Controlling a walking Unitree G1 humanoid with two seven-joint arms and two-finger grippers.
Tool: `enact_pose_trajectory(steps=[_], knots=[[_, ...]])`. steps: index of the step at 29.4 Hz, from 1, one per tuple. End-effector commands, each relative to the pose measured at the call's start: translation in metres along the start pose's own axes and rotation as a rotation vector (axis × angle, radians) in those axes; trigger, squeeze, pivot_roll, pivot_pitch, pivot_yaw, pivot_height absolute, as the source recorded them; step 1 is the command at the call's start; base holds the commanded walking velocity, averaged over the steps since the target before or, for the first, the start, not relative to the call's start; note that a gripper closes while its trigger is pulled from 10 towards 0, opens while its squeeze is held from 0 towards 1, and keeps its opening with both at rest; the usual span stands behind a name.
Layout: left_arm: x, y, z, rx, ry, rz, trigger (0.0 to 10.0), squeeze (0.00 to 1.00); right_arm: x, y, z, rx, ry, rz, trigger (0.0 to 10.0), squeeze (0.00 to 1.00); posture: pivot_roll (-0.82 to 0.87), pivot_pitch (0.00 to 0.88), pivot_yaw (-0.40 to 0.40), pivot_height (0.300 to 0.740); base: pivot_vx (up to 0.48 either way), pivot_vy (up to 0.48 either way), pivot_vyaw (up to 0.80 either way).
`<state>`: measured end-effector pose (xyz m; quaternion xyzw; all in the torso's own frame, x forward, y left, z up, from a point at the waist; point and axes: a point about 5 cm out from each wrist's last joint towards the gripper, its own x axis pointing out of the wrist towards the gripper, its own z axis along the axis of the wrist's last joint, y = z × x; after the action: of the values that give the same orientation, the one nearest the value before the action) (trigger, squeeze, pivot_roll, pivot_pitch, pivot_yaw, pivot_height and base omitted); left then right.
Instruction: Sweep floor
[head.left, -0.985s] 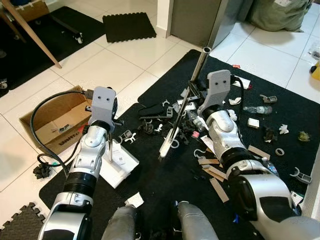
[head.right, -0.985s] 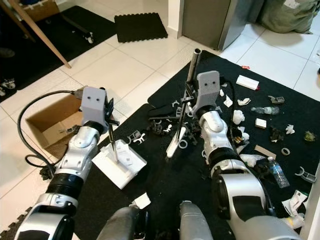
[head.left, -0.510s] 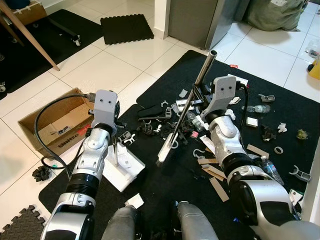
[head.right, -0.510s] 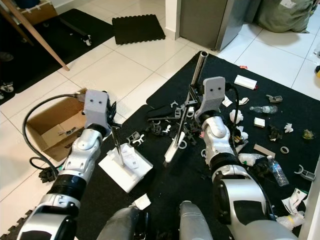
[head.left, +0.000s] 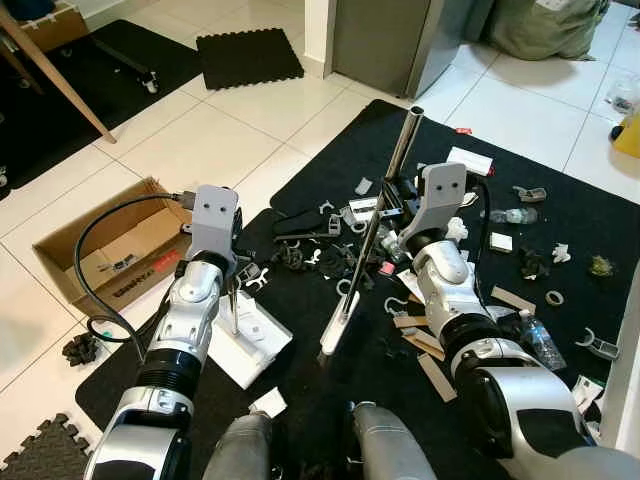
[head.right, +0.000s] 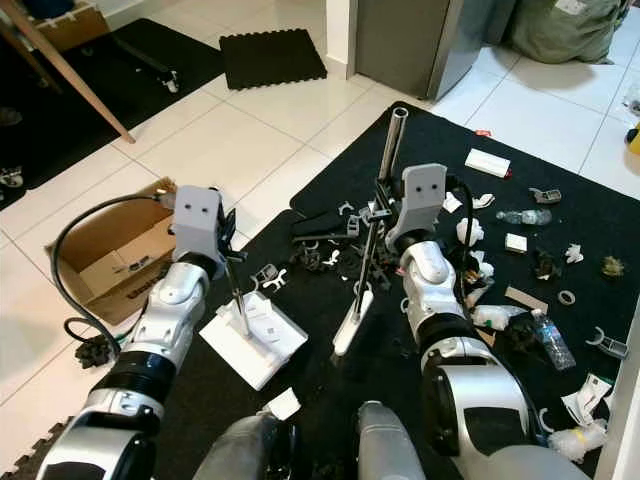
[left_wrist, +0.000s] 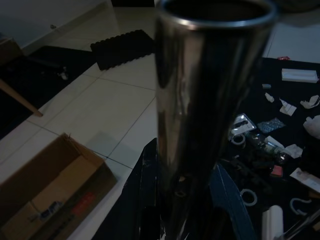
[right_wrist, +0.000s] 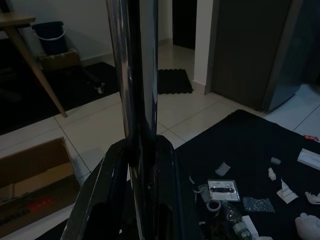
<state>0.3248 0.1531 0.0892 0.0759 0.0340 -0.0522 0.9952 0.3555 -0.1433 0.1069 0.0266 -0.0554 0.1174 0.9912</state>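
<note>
Black mat (head.left: 330, 390): debris (head.left: 330, 250) beyond broom (head.left: 375, 215), dustpan (head.left: 245, 340) beside

Black mat, white tiles, silver metal

The mat (head.left: 560, 240) is plain black, strewn with white, tan and black scraps (head.left: 500, 243); the floor (head.left: 230, 130) around it is glossy white tile with thin grey joints. The broom handle (head.left: 385, 195) is shiny silver above a white lower part, the dustpan (head.right: 250, 338) white. The cardboard box (head.left: 110, 250) is brown with a red mark. A smaller black ridged mat (head.left: 248, 57) lies on the tiles.
</note>
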Motion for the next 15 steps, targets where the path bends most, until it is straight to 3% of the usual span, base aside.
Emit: enact_pose_trajectory(steps=[1, 15], knots=[[-0.0005, -0.0038, 0.0041, -0.020, -0.036, -0.009, 10.0, 0.00, 0.0015, 0.0016, 0.0059, -0.009, -0.039, 0.010, 10.0, 0.00, 0.02, 0.049, 0.025, 0.740, 0.000, 0.000, 0.00], [-0.0002, -0.0045, 0.0061, -0.026, -0.061, -0.003, 10.0, 0.00, 0.0016, 0.0050, 0.0041, -0.007, -0.028, 0.030, 10.0, 0.00, 0.02, 0.052, 0.020, 0.740, 0.000, 0.000, 0.00]])
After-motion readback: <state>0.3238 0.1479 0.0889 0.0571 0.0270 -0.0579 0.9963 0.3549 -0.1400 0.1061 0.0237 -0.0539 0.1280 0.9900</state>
